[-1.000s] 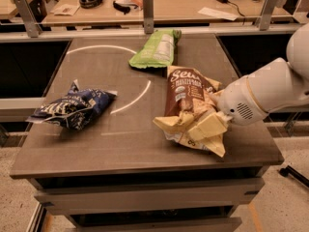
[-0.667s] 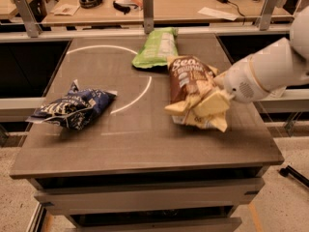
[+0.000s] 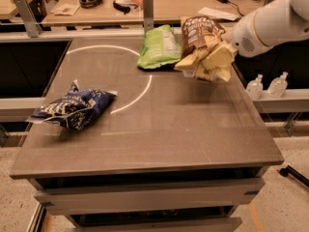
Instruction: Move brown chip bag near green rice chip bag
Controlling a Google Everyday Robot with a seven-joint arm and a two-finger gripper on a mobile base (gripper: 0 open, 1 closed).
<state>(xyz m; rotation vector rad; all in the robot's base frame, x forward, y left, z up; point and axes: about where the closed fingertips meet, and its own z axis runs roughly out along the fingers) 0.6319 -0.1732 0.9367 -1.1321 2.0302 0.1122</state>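
Note:
The brown chip bag [image 3: 203, 47], dark brown on top and cream-yellow below, hangs crumpled in the air over the far right part of the table. My gripper [image 3: 226, 52] is shut on its cream-yellow lower part, reaching in from the right on the white arm. The green rice chip bag [image 3: 158, 46] lies flat on the table at the far middle, just left of the brown bag and almost touching it in this view.
A dark blue bag with white print [image 3: 72, 109] lies on the left side of the grey table [image 3: 183, 134]. A white arc is painted on the tabletop. Two small bottles [image 3: 270, 85] stand on a ledge to the right. A cluttered desk lies behind.
My gripper has carried the brown chip bag from the middle right of the table up and toward the far edge, right beside the green rice chip bag.

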